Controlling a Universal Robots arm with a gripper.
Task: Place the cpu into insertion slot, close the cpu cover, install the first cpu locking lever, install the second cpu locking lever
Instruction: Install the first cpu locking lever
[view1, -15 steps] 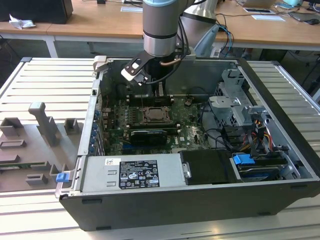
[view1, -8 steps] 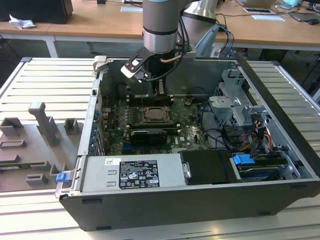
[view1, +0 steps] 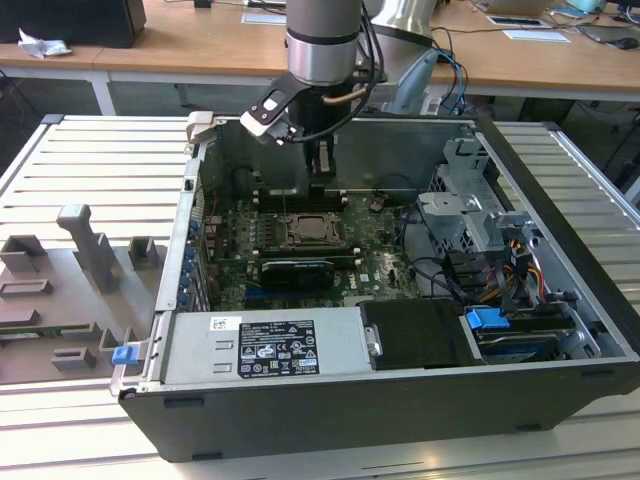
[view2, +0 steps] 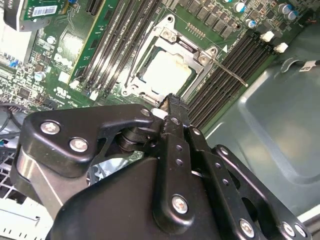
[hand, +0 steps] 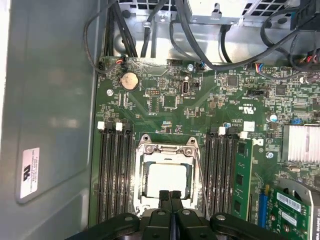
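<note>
A grey slatted metal table (view1: 90, 160) carries the dark, open-topped computer case (view1: 330, 420). Its walls fence in the green circuit board (hand: 170, 115) on all sides, with free room only from above. In the exterior view, the grey robot arm (view1: 322, 40) comes down through that opening close to the case's far wall. A silver power supply box (view1: 265, 345) fills the near side.

The black gripper (hand: 171, 196) hangs low over the board with its two fingers pressed together and nothing between them. In the first wrist view their tips sit over one edge of the small square insertion slot (view1: 305, 232). Whether they touch it cannot be told.

Long black memory slots (hand: 115, 170) run just beside the socket on both flanks, leaving little side room. Black cables (hand: 150, 30) lie well apart.

The silver-grey square cpu cover (hand: 165, 148) lies flat over the socket. The pale square cpu (hand: 165, 180) shows through its cut-out, seated in the slot. A thin wire lever (view2: 229, 73) slants out over the memory slots.

The fingers hide the socket's nearest edge. In the second wrist view, the gripper's body covers much of the board. Whether the levers are latched is not clear.
</note>
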